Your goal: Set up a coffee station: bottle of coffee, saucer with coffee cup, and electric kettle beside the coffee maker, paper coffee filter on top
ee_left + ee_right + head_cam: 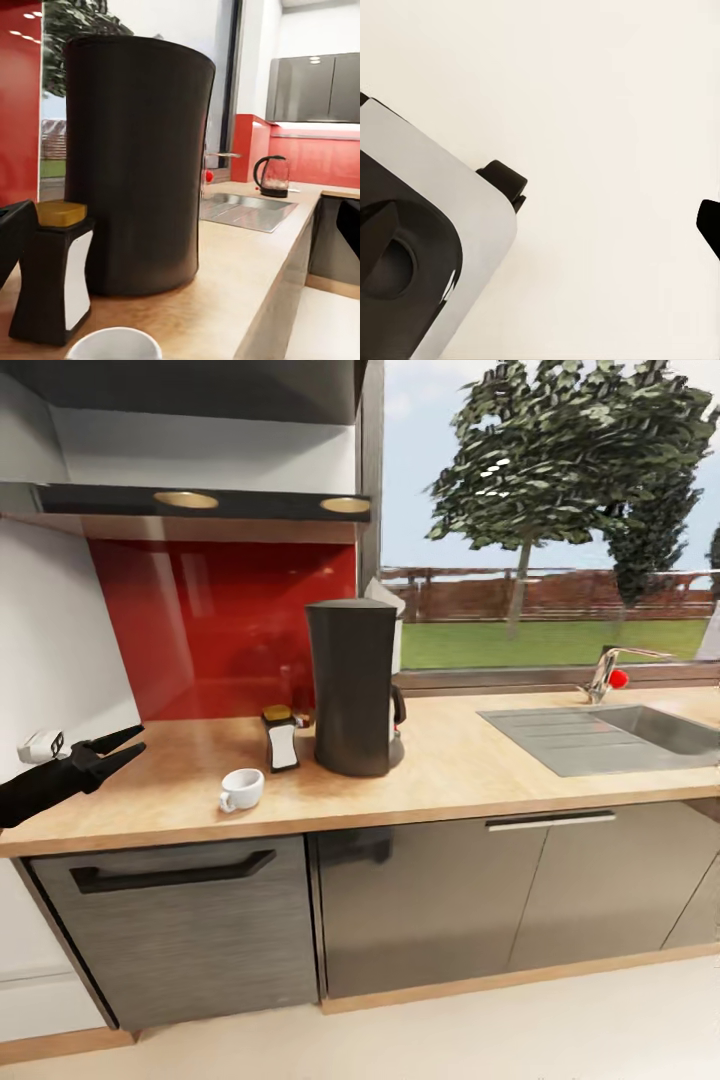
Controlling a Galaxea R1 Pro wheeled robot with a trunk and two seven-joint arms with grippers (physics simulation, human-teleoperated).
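Showing no legible writing, the coffee bottle [281, 739] touches the coffee maker [352, 687]

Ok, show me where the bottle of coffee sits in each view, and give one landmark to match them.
Head view: bottle of coffee stands on the countertop, just left of the coffee maker.
Left wrist view: it stands low in the picture, beside the coffee maker.
Right wrist view: not in it.
Shared landmark: the coffee maker.

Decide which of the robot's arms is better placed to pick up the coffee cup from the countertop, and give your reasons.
Left. The left gripper hovers open at the counter's edge, near the coffee cup, facing it; the right wrist camera looks down at floor.
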